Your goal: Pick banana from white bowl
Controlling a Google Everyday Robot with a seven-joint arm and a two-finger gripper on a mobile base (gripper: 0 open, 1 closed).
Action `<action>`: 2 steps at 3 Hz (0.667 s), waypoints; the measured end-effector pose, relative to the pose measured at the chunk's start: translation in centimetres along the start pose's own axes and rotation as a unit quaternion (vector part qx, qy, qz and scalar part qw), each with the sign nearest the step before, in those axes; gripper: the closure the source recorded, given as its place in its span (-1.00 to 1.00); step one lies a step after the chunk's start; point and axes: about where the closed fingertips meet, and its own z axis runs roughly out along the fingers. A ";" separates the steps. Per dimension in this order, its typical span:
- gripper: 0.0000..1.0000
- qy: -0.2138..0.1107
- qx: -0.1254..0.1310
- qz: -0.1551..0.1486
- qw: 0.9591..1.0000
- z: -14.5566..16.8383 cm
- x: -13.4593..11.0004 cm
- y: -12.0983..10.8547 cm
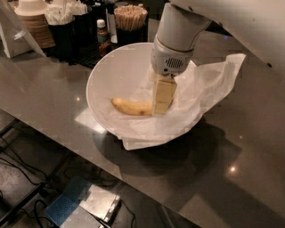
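Note:
The yellow banana (131,107) lies flat inside the wide white bowl (99,75), left of centre, on the crinkled white paper (213,87) that spills over the bowl's right rim. My gripper (163,103) hangs down from the white arm into the bowl and sits right at the banana's right end, covering that end. The banana's left end and middle show fully and rest on the bowl's bottom.
The bowl stands on a dark glossy counter (53,98) whose front edge runs diagonally below it. Behind it are black holders with wooden stirrers (130,12), a small bottle (103,32) and stacked cups (33,20). Cables and a box (82,207) lie on the floor.

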 end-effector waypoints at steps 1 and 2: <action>-0.64 0.002 -0.008 -0.031 0.999 1.0 -0.7 -0.5; -0.60 0.003 -0.019 -0.050 0.999 2.2 -1.0 -1.0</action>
